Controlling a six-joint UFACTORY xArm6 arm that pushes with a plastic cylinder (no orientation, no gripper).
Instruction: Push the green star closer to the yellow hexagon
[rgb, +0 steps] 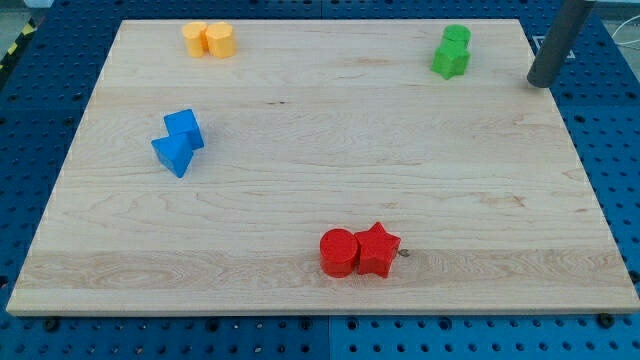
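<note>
Green star (451, 62), touching a second green block (456, 38) near the view's top right, looks light, rigid and free-sliding, so you press its right-hand face with my tip (541, 81), fingerless, toward the yellow hexagon (219, 41).

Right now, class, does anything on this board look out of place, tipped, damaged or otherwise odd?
Nothing stands out. The blocks sit in tidy colour pairs: yellow, green, blue and red. My tip rests just inside the board's right edge, right of the green pair.

rod: dark, straight, leaning slightly | my tip (541, 82): view's upper right, down at the surface
</note>
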